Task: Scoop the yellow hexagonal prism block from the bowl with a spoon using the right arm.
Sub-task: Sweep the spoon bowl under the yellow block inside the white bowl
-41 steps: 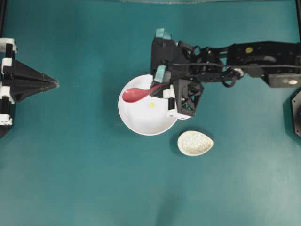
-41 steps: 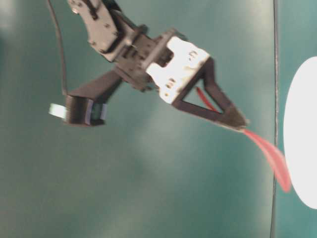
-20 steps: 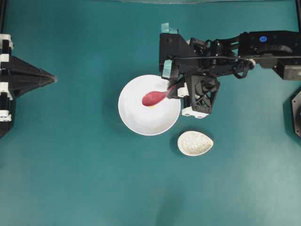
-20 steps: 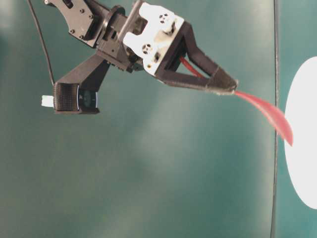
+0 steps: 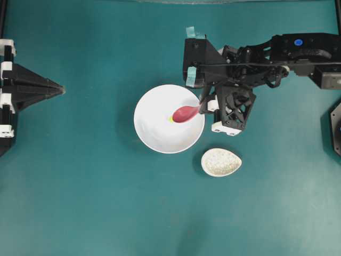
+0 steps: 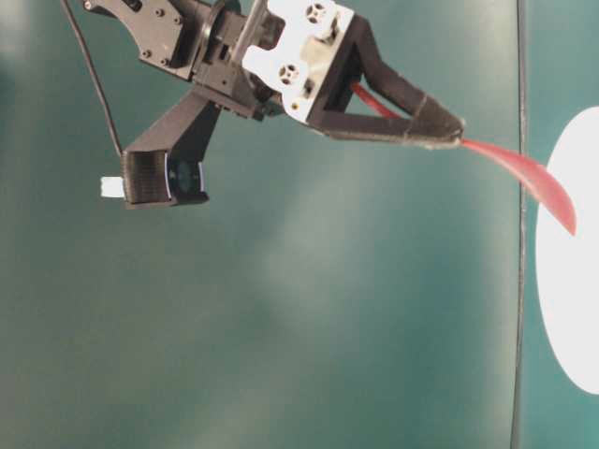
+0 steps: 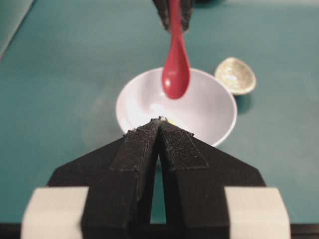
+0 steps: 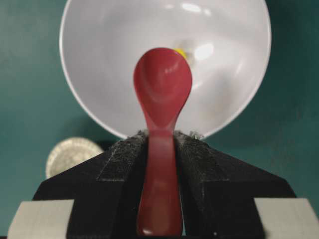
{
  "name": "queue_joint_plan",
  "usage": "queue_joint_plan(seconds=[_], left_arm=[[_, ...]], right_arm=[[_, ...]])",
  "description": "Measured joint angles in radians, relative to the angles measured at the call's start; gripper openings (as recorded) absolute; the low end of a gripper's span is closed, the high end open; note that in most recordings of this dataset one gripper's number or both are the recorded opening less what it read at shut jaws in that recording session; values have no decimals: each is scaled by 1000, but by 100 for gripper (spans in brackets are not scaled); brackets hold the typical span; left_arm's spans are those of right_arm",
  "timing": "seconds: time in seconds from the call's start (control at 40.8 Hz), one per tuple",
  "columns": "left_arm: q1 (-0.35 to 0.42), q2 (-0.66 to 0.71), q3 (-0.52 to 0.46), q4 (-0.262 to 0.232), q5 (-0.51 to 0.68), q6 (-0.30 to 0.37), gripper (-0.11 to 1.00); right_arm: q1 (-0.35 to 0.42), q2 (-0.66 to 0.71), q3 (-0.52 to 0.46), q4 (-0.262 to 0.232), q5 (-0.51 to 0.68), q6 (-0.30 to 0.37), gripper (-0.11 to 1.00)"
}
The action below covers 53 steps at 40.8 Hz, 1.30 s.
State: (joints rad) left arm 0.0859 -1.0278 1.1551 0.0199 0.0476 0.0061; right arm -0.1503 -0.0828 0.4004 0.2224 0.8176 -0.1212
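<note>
The white bowl (image 5: 157, 134) sits mid-table. In it lies the tiny yellow block (image 5: 171, 118), just past the tip of the red spoon (image 5: 185, 113). My right gripper (image 5: 203, 105) is shut on the spoon's handle at the bowl's right rim. In the right wrist view the gripper (image 8: 160, 137) clamps the spoon (image 8: 162, 89), whose empty scoop hangs over the bowl (image 8: 99, 59) with the block (image 8: 180, 52) peeking out beyond it. My left gripper (image 5: 61, 90) rests at the far left, shut and empty, its tips (image 7: 159, 122) meeting in front of the bowl (image 7: 212, 112).
A speckled beige spoon rest (image 5: 221, 162) lies just right of and below the bowl, near my right wrist. The teal table surface stretches between the left gripper and the bowl. A black base shows at the right edge (image 5: 337, 128).
My right gripper has drawn back to the right, dragging the spoon's scoop from the bowl's left rim across to its right side. The block now shows at the scoop's tip.
</note>
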Motion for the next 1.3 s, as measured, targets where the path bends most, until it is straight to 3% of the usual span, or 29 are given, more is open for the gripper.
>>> queue_joint_plan(seconds=[0.319, 0.736, 1.301], left_arm=[[0, -2, 0, 2, 0, 0, 3], [0, -2, 0, 2, 0, 0, 3], [0, -3, 0, 2, 0, 0, 3]], right_arm=[[0, 2, -2, 0, 63, 31, 25], [0, 80, -12, -46, 49, 21, 25], [3, 170, -58, -46, 20, 14, 25]])
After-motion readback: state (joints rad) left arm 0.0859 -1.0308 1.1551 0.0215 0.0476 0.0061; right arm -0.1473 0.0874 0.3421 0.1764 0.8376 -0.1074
